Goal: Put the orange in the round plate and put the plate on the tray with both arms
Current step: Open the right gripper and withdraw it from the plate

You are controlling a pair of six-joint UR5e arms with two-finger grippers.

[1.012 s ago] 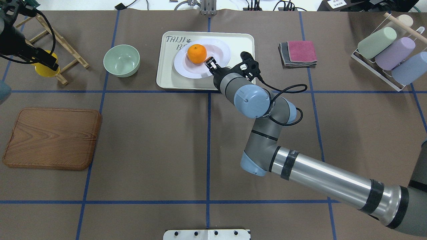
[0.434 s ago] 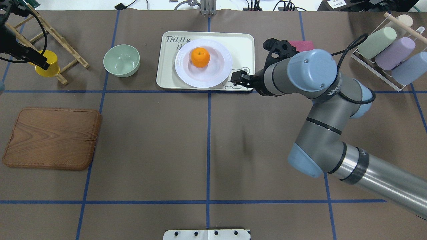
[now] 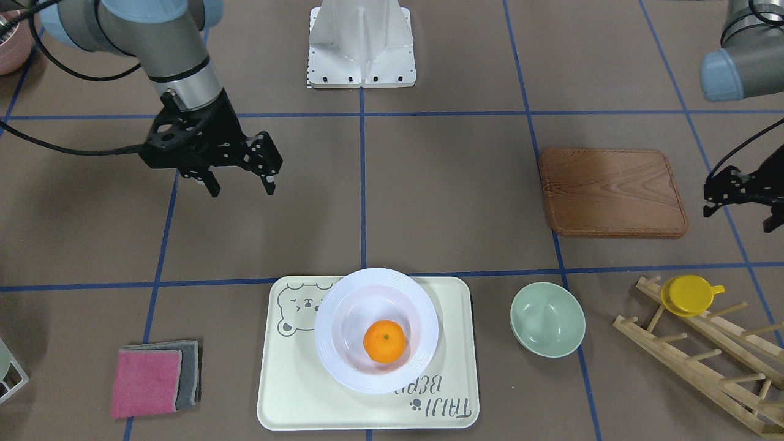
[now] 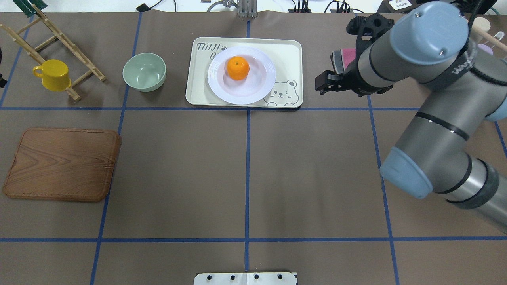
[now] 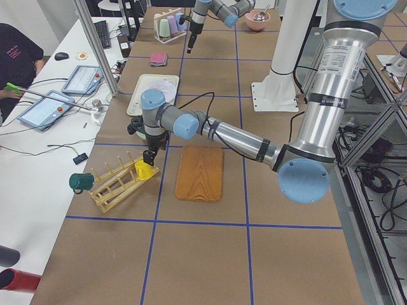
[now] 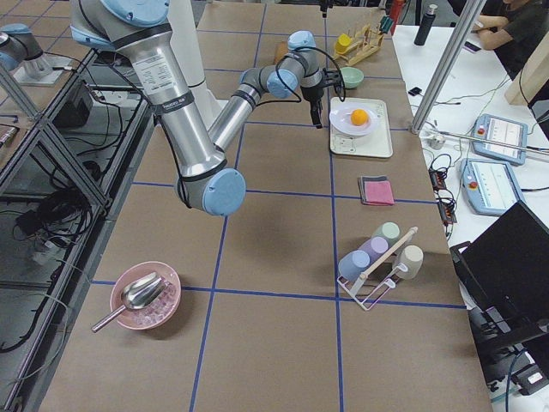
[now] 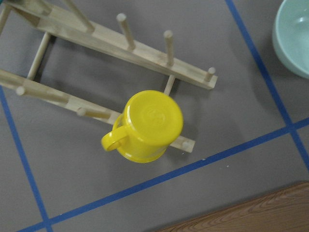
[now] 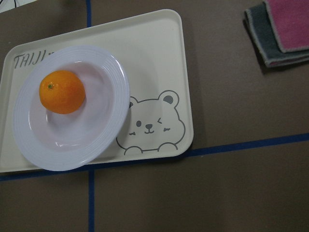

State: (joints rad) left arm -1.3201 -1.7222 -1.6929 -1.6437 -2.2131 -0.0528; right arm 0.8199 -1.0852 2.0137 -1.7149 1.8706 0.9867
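Now the orange [image 4: 237,68] sits in the round plate [image 4: 216,84] on the tray [image 4: 287,51]; right end effector [image 3: 242,192] and left end effector [image 3: 738,219] hang well apart from it, fingers spread, empty.

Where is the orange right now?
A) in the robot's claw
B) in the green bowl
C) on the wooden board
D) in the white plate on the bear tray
D: the orange sits inside the round plate, and the plate rests on the tray with the bear drawing.
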